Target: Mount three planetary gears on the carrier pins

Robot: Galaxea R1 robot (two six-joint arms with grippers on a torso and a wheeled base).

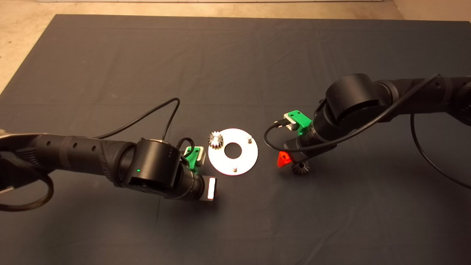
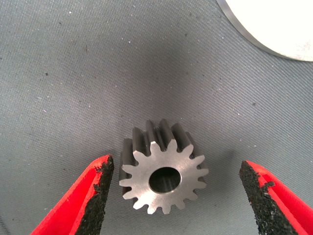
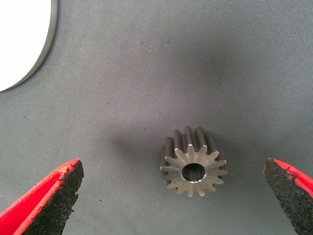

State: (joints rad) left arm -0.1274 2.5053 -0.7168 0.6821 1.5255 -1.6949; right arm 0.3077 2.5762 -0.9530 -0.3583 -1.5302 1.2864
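Both grippers [image 2: 173, 196] [image 3: 171, 196] spread, each over a gear [image 2: 163, 175] [image 3: 193, 161].

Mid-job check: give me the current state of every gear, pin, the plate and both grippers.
Left gripper: open, straddling a gear.
Left gear: flat on mat, ungripped.
Right gripper: open, straddling a gear.
Right gear: flat on mat, ungripped.
Installed gear: on plate's pin.
Far pin: bare.
Near pin: bare.
Round plate: flat on mat.
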